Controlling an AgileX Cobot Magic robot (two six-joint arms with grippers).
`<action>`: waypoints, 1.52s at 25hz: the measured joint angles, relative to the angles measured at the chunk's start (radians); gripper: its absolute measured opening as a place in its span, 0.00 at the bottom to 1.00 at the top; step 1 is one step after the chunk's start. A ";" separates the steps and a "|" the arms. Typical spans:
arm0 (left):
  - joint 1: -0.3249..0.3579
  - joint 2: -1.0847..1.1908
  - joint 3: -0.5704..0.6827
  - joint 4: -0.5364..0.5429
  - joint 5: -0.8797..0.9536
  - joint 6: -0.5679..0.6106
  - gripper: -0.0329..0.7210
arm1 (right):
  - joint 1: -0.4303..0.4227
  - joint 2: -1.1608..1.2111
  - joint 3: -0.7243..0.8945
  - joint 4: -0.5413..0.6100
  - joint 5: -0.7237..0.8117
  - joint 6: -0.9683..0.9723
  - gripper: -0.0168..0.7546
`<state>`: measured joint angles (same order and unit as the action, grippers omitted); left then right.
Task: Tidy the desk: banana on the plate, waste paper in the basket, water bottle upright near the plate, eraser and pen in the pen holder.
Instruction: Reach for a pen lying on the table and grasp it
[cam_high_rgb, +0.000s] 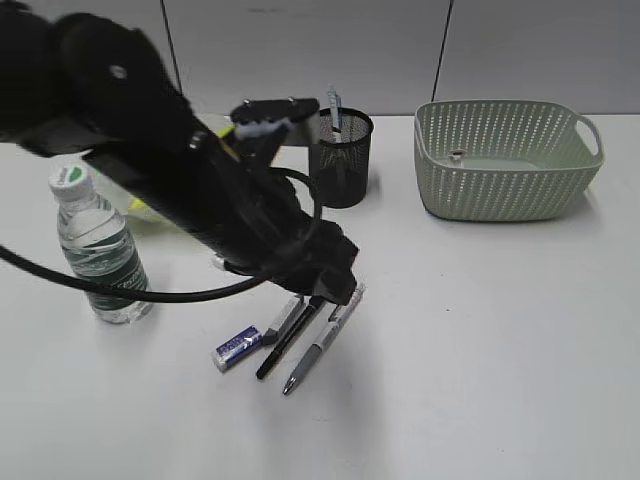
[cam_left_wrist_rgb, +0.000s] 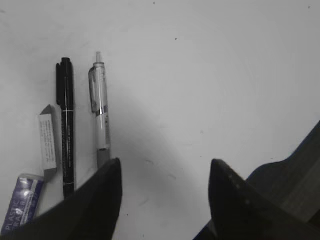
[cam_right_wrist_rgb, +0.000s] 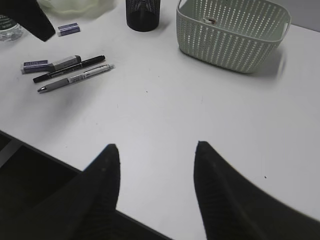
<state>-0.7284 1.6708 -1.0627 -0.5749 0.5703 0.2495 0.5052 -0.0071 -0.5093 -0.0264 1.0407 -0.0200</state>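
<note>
My left gripper (cam_left_wrist_rgb: 165, 167) hangs open low over the desk (cam_high_rgb: 480, 340), just right of a clear pen (cam_left_wrist_rgb: 101, 115) and a black pen (cam_left_wrist_rgb: 66, 125) lying side by side. Further left lie a grey-white eraser (cam_left_wrist_rgb: 48, 142) and a blue-sleeved eraser (cam_left_wrist_rgb: 22, 202). The black mesh pen holder (cam_high_rgb: 342, 155) stands behind with one pen in it. The water bottle (cam_high_rgb: 95, 245) is upright at the left. The green basket (cam_high_rgb: 505, 160) holds a small scrap (cam_high_rgb: 457, 156), seemingly the waste paper. The plate (cam_right_wrist_rgb: 75, 5) and banana are mostly hidden. My right gripper (cam_right_wrist_rgb: 156, 146) is open and empty.
My left arm (cam_high_rgb: 200, 190) crosses the left half of the exterior view and hides what lies behind it. Another small eraser (cam_right_wrist_rgb: 67, 28) lies near the plate. My right gripper hovers over the desk's front edge (cam_right_wrist_rgb: 55, 157).
</note>
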 joint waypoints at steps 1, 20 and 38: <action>-0.010 0.035 -0.036 0.037 0.017 -0.044 0.60 | 0.000 0.000 0.000 0.000 0.000 0.000 0.53; -0.052 0.404 -0.363 0.391 0.225 -0.346 0.60 | 0.000 0.000 0.000 0.000 0.000 0.001 0.53; -0.071 0.485 -0.365 0.385 0.185 -0.348 0.48 | 0.000 0.000 0.000 0.000 0.000 0.001 0.52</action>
<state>-0.7993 2.1554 -1.4274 -0.1900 0.7556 -0.0980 0.5052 -0.0071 -0.5093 -0.0260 1.0407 -0.0190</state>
